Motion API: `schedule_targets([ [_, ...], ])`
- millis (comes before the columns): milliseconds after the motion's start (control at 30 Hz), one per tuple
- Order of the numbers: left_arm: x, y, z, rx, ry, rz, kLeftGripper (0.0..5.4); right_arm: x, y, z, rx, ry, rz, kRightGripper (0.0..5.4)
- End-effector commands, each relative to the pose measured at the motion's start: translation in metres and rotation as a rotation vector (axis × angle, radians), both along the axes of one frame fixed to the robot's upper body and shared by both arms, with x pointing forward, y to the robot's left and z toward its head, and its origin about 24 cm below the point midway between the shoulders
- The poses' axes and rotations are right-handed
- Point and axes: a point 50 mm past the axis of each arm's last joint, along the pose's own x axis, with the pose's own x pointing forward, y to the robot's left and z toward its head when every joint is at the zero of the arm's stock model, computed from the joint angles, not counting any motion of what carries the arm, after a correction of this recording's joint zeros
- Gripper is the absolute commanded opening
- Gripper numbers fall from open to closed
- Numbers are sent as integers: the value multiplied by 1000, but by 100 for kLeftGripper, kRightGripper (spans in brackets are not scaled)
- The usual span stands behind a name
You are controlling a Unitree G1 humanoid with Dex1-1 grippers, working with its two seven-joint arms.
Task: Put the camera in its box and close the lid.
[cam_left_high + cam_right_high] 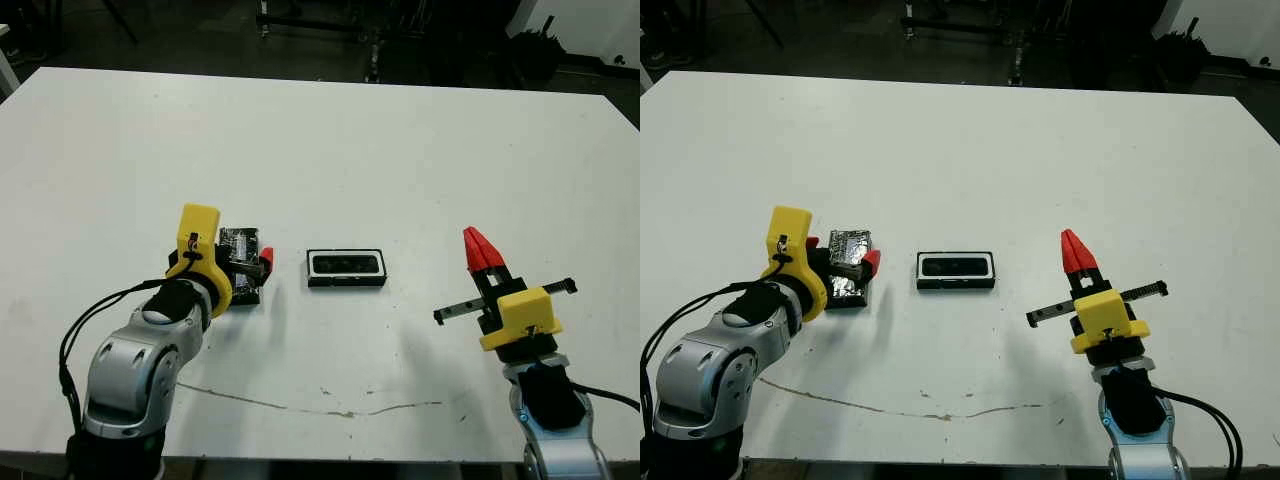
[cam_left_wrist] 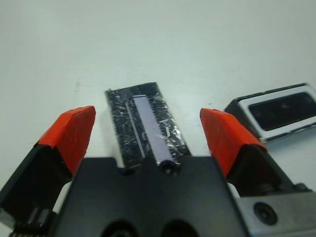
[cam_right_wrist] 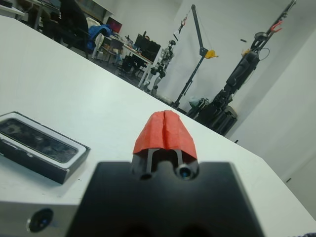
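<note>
White bench (image 1: 330,150), faint brown scuff line along its near edge. Right tool (image 1: 482,250) nearest the robot on the right side, red tips pressed together, holding nothing, raised over bare bench, well apart from the box. Left tool (image 2: 148,131) on the left side, fingers (image 2: 74,133) spread wide apart, straddling the lid (image 2: 145,123) but not clamped on it; the wrist view shows gaps between each red tip and the lid's long edges. Lid lies flat on the bench, glossy black with pale speckles and a light strip down its length, partly under the tool's black body. In the head view the lid (image 1: 240,262) sits just left of the box, a gap between them, one red tip showing at its right side. Box (image 1: 346,268) near bench centre, between the two arms, closer to the left tool; shallow black tray with white inner rim, long side running left to right, open on top. Camera (image 1: 345,265) lies inside the box, dark oblong filling the lined recess, flat and lengthwise. Right wrist view also shows the box (image 3: 42,143) with the camera in it, off to one side of the shut red tips. Beyond the far bench edge, dark floor and black stands and equipment; far room in the right wrist view holds desks, chairs and tripods.
</note>
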Motion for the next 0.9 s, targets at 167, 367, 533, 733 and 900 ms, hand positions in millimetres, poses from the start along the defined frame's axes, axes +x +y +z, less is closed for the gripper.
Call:
schedule_targets([
  [167,-2,0,-1,62,22,-3,540,-3,-1,1,-3,-6,-2,1],
  [367,-4,0,-4,35,51,-3,540,-3,0,1,3,-11,-1,1],
  [533,-5,1,-5,1,72,-23,540,-3,0,1,9,-7,-1,1],
  [733,-6,2,-7,-18,101,-18,540,-4,1,2,12,-10,3,1],
  [900,-8,2,-9,-83,121,25,540,-4,1,1,13,-18,5,1],
])
